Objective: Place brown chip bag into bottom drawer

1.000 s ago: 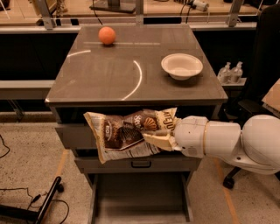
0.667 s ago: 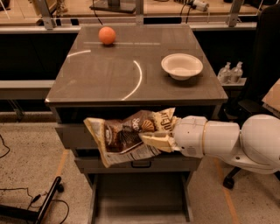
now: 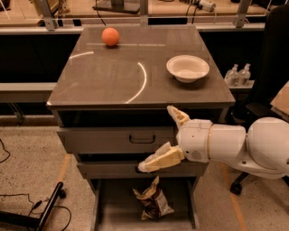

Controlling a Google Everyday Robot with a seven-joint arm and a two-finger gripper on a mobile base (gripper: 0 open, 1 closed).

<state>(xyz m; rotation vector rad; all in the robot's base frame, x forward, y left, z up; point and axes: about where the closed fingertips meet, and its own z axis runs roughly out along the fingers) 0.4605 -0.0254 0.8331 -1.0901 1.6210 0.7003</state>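
Grey metal cabinet (image 3: pixel 67 140) mid-frame, glossy tabletop (image 3: pixel 113 76) with a curved light reflection. Speckled terrazzo floor (image 3: pixel 27 153), orange tape line (image 3: pixel 63 168) left of the cabinet. Black cables (image 3: pixel 18 212) and a black bar (image 3: pixel 48 205) on the floor, bottom left. Low grey bench (image 3: pixel 22 90) at left, metal frame posts (image 3: pixel 45 9) behind. Black office chair (image 3: pixel 273 58) at right, two clear bottles (image 3: pixel 239 74) beside it. Warm, dim light. Robot's end effector (image 3: pixel 156 138) in front of the cabinet's drawers, fingers spread.
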